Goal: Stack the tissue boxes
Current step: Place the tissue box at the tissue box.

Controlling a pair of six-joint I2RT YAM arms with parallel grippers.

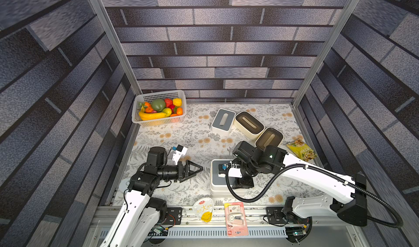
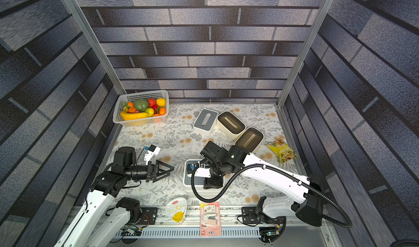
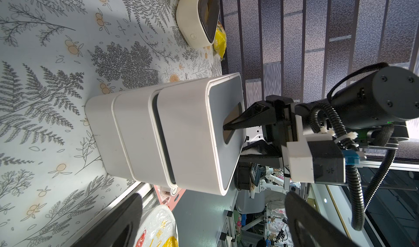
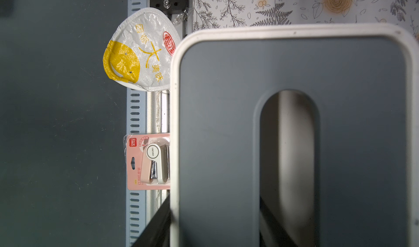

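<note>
The stack [image 3: 136, 137] of three white tissue boxes stands on the bench [image 1: 172, 139] at near centre. The right claw [image 3: 233, 140] points down onto the top tissue box [image 3: 188, 139] and is clamped on its grey lid. One finger sits in the oval slot and the other is outside the near long side. The left claw [image 1: 199, 169] hovers level just left of the stack, aimed at it, with its fingers wide apart and holding nothing. At far right, a grey-lidded tissue box [image 1: 223, 120], a brown-lidded tissue box [image 1: 249, 125] and a second brown-lidded tissue box [image 1: 269, 138] lie side by side in a row. A fruit basket [image 1: 158, 93] occupies the far left corner. A yellow snack bag [image 1: 301, 151] lies at the right edge.
</note>
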